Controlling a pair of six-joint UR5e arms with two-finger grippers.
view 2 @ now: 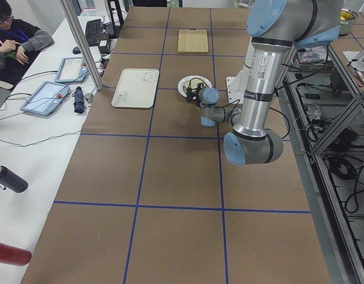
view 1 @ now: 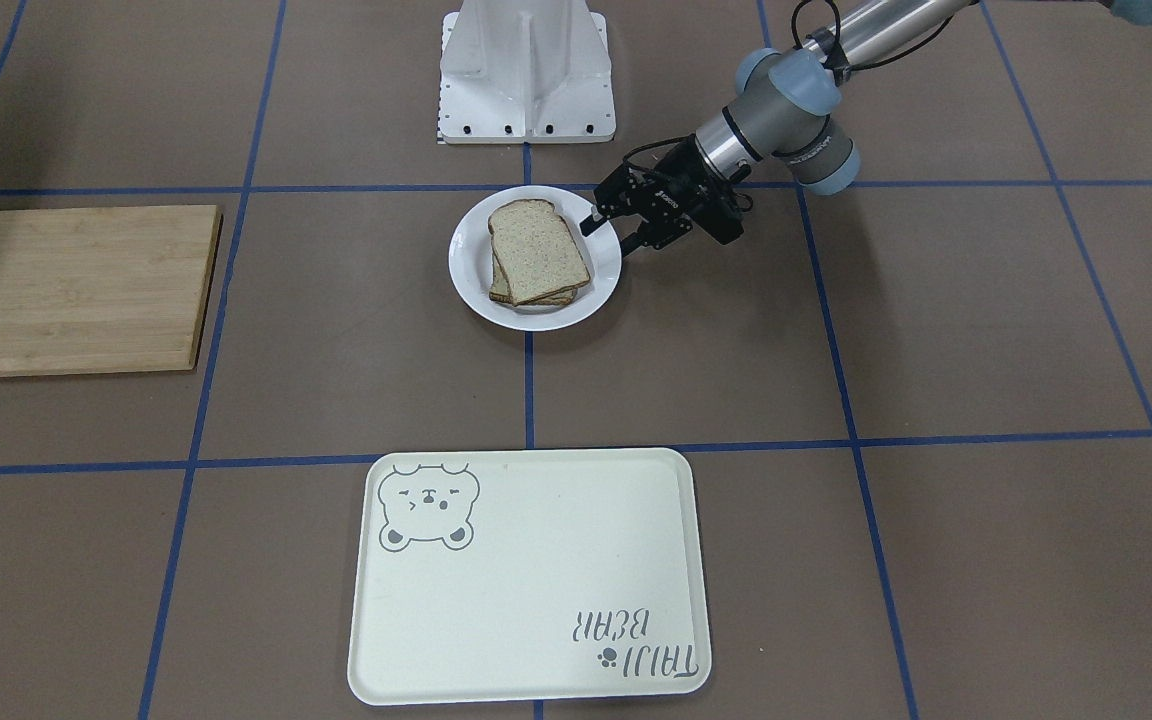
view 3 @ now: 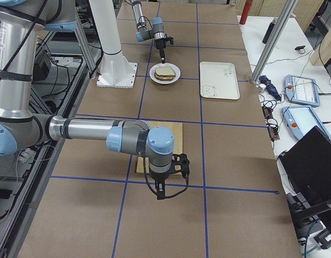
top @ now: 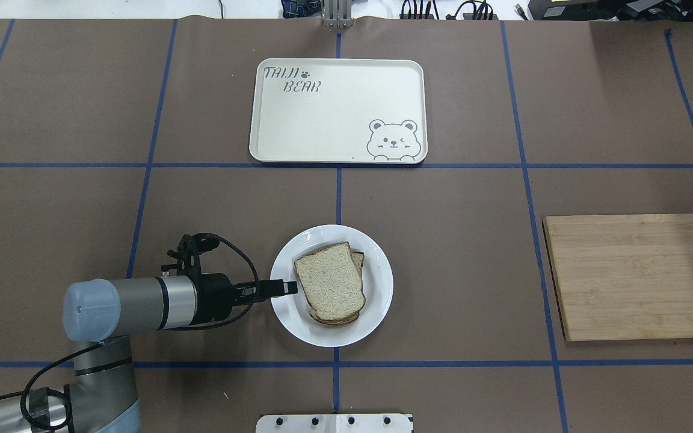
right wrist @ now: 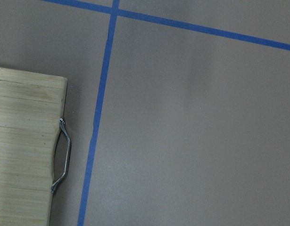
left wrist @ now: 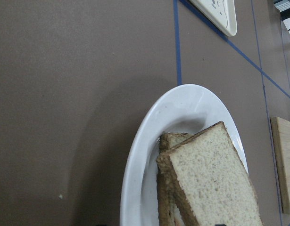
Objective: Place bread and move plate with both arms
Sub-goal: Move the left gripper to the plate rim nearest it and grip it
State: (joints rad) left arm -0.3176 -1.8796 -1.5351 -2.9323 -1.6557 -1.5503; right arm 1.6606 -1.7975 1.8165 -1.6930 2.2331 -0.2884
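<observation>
The white plate (view 1: 471, 278) sits at the table's middle, also in the overhead view (top: 378, 300). On it lies a stack of bread slices, with a plain speckled slice of bread (view 1: 539, 252) on top, also seen from overhead (top: 329, 281) and in the left wrist view (left wrist: 211, 181). My left gripper (view 1: 611, 229) is level with the plate's rim on the robot's left side (top: 290, 287), its jaws apart, holding nothing. My right gripper (view 3: 161, 194) shows only in the exterior right view, above the table by the cutting board's edge. I cannot tell if it is open or shut.
A cream bear tray (view 1: 526, 590) lies on the operators' side of the plate (top: 334, 111). A bamboo cutting board (top: 635, 276) with a metal handle (right wrist: 63, 155) lies on the robot's right. The white pedestal (view 1: 526, 70) stands behind the plate.
</observation>
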